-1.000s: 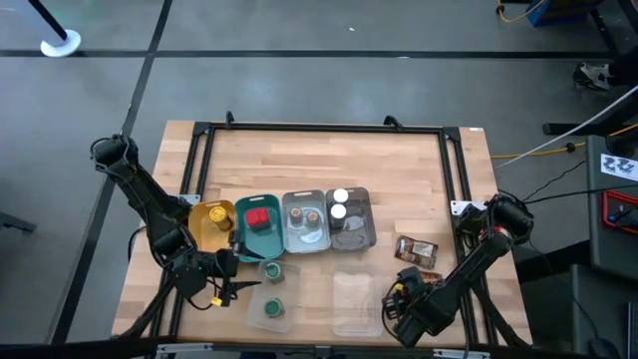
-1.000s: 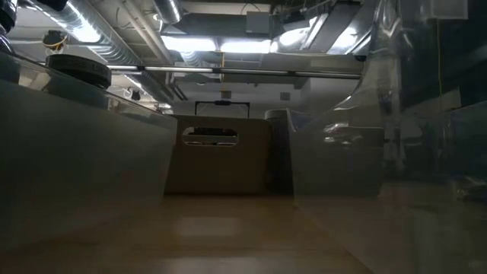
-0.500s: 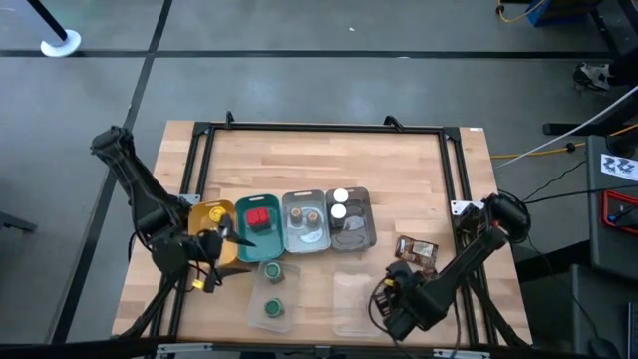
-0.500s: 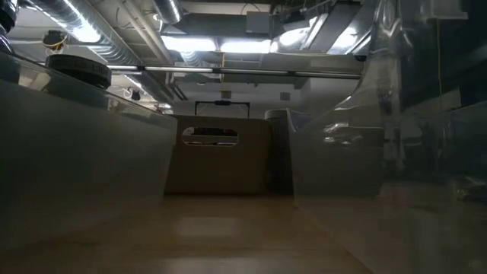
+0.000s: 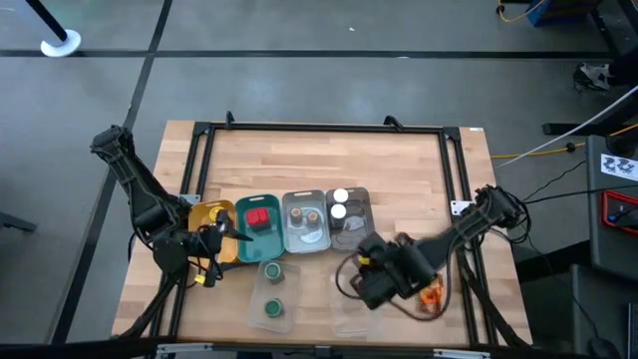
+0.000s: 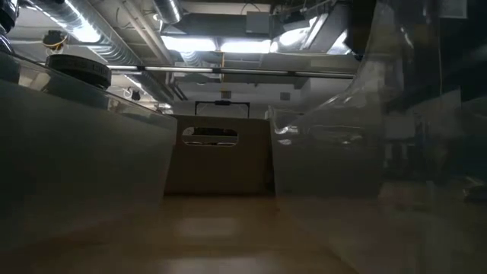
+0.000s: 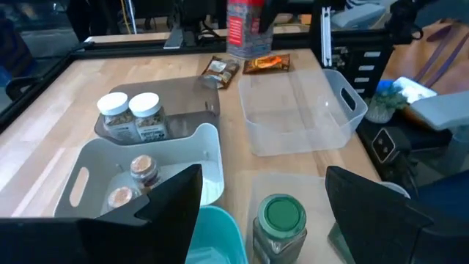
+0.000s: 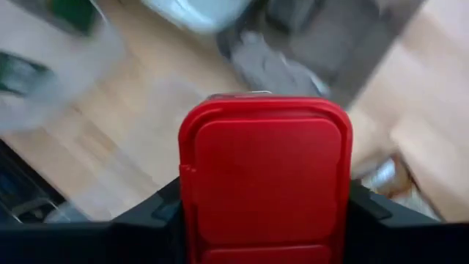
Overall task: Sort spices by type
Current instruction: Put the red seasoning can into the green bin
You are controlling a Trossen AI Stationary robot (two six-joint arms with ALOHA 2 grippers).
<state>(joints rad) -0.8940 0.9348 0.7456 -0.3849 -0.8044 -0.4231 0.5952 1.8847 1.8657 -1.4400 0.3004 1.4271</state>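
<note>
- 4 trays are lined up on the tabletop: a red box is already placed in the teal tray, 2 brown-capped jars in the light grey tray, and 2 white-capped jars in the dark grey tray.
- 2 green-capped jars are seen in a clear tray, apparently unsorted.
- 2 pouches are left loose near the right edge.
- A second red box is pinched by the right gripper above the front of the tabletop, judged bound for the teal tray.
- The left gripper, spread wide and empty, is held beside the yellow tray.
</note>
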